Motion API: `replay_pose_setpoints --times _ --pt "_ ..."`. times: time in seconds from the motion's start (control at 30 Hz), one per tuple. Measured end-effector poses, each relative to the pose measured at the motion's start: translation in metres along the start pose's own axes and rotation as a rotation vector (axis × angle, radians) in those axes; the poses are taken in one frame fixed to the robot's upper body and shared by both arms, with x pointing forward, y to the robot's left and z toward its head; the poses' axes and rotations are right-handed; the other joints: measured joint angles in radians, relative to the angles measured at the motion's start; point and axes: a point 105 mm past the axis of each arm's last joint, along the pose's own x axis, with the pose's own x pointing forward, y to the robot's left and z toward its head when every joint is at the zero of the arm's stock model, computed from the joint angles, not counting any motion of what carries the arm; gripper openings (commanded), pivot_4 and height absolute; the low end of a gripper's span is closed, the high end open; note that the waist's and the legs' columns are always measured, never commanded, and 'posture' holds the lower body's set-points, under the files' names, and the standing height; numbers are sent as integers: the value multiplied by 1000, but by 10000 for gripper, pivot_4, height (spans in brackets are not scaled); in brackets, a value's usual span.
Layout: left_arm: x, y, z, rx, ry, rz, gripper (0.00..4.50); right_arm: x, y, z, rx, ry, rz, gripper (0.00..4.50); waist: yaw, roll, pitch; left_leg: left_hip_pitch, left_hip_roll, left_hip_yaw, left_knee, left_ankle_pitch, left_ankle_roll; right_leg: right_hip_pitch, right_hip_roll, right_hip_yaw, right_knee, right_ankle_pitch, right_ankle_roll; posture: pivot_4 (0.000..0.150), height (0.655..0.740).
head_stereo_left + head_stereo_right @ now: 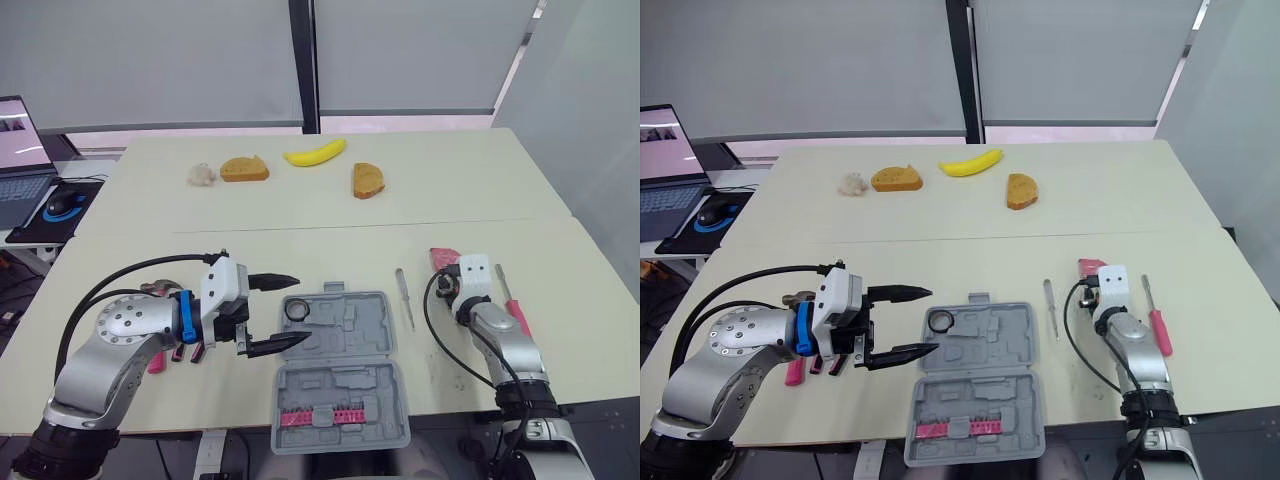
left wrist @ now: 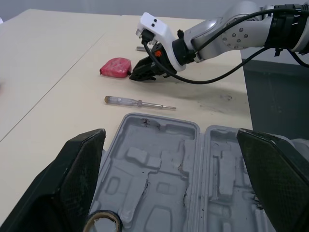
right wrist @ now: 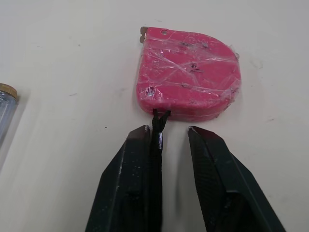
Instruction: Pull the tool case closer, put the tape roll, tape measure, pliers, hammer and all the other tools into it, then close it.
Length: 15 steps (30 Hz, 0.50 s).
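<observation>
I had a cream table (image 1: pixel 300 215) in front of drawn grey blinds, with one laptop (image 1: pixel 20 170) and one mouse (image 1: pixel 62 203) on a side desk at far left. Along the far side of the table lay one pale lump (image 1: pixel 202 175), one slice of bread (image 1: pixel 245 169), one banana (image 1: pixel 315 152) and a second slice of bread (image 1: pixel 368 181).

Nearer me, three pink handle ends (image 1: pixel 793 372) stuck out from under the left arm; I could not tell which tools they were. The left gripper (image 1: pixel 930 320) hung released, its fingers spread wide above the left edge of the tool case (image 1: pixel 370 330). The one case was grey moulded plastic, lying open and flat at the near edge of the table. Its far half held a single black tape roll (image 2: pixel 104 221) in the left corner. Its near half held a pink strip of bits (image 1: pixel 320 415).

Right of the case lay one clear-handled screwdriver (image 1: pixel 404 297). Beyond it sat the one tape measure (image 3: pixel 188 79), pink, wrapped in clear film, on the bare table. The right gripper (image 3: pixel 169 140) pointed at it, unclenched with a narrow gap, its tips just short of the body and the black strap (image 3: pixel 158 126) lying against one finger. One pink-handled screwdriver (image 1: pixel 512 305) lay furthest right.
</observation>
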Motion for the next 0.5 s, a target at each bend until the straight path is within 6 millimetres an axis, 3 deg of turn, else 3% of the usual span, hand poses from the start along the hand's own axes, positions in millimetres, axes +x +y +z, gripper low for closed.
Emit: replay_pose_setpoints --times 0.13,0.5 --pt "1 0 0 14 -7 4 45000 0 -1 0 3 0 -2 75 0 0 0 0 0 0 0 0 0 0 0 0 0 0 0 1500 7400" --pt "2 0 3 28 -13 -11 45000 0 5 0 15 -3 51 75 -1 0 0 0 0 0 0 0 0 0 0 0 0 0 0 1500 7400"
